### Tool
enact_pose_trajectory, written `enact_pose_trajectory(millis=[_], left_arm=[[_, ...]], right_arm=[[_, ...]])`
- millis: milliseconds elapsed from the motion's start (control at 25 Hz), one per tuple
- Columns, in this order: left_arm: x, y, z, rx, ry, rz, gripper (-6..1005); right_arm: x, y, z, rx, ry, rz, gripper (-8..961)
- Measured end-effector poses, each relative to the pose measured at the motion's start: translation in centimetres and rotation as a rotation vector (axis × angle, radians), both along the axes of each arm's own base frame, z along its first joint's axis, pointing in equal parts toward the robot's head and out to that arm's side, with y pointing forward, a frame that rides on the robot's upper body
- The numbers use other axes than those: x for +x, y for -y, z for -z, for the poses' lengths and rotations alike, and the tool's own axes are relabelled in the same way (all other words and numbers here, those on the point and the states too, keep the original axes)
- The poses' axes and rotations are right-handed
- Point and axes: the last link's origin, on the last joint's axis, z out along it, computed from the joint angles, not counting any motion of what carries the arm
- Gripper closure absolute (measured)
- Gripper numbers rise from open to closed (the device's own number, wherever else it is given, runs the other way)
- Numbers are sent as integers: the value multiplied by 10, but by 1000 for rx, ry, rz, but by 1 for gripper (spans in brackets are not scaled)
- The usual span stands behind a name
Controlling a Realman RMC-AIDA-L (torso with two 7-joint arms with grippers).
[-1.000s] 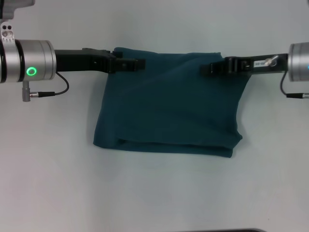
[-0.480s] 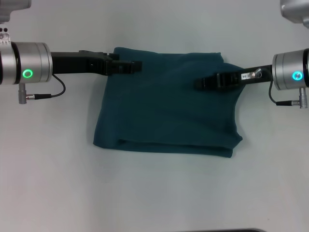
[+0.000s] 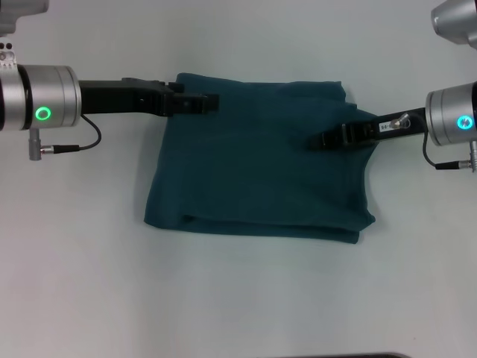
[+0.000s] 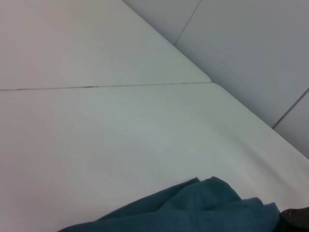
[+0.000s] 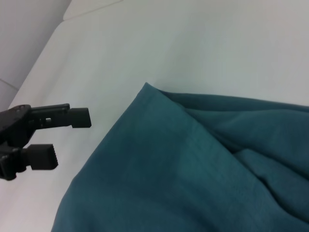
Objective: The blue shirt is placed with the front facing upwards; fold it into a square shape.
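I see the blue shirt [image 3: 261,171] as soft matt woven cloth, faintly creased; the tabletop [image 3: 238,298] looks smooth, pale and matt; both arms' wrist housings are brushed silver metal, their jaws matt black plastic

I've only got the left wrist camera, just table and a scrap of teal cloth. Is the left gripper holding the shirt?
Observer: No. The right wrist view shows the left gripper open, with nothing between its fingers.
Operator: Where's the right one?
Observer: In the head view the right gripper is over the blue shirt, at its right side.
Operator: How's the fold?
Observer: Roughly rectangular, plain teal on top, with a doubled layer along the near edge.
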Motion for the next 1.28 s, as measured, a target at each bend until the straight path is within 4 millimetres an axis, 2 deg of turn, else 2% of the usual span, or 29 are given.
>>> enact_pose_trajectory(millis=[280, 600, 880, 1280], left_arm=[[-1, 0, 0, 1, -2, -2, 94], [-1, -1, -1, 4, -5, -3, 92], [-2, -1, -1, 5, -5, -6, 92], [-2, -1, -1, 6, -3, -14, 91]], right_arm=[[-10, -1, -10, 12, -50, -60, 918], [-18, 19, -22, -91, -137, -160, 909], [-14, 36, -17, -208, -102, -207, 901], [-4, 34, -2, -246, 31, -157, 889]])
